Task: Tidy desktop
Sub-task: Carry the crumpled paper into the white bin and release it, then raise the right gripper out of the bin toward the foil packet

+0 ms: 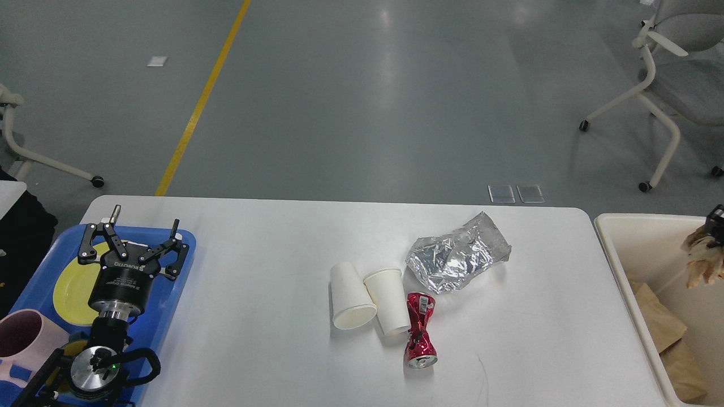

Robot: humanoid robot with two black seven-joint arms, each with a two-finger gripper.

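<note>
The white desktop (271, 249) carries two white paper cups lying side by side, one (350, 297) left of the other (388, 301). A crushed red can (419, 331) lies to their right, and a crumpled silver foil bag (458, 260) behind it. My left gripper (145, 219) stands open and empty over the blue tray (176, 282) at the left edge. Only a sliver of my right gripper (717, 217) shows at the right border. A crumpled brown paper (701, 259) hangs from it above the cream bin (613, 240).
On the tray sit a yellow plate (68, 285) and a pink mug (22, 339). More brown paper (659, 325) lies inside the bin. Office chairs stand on the grey floor at the back right (673, 85) and far left (34, 152).
</note>
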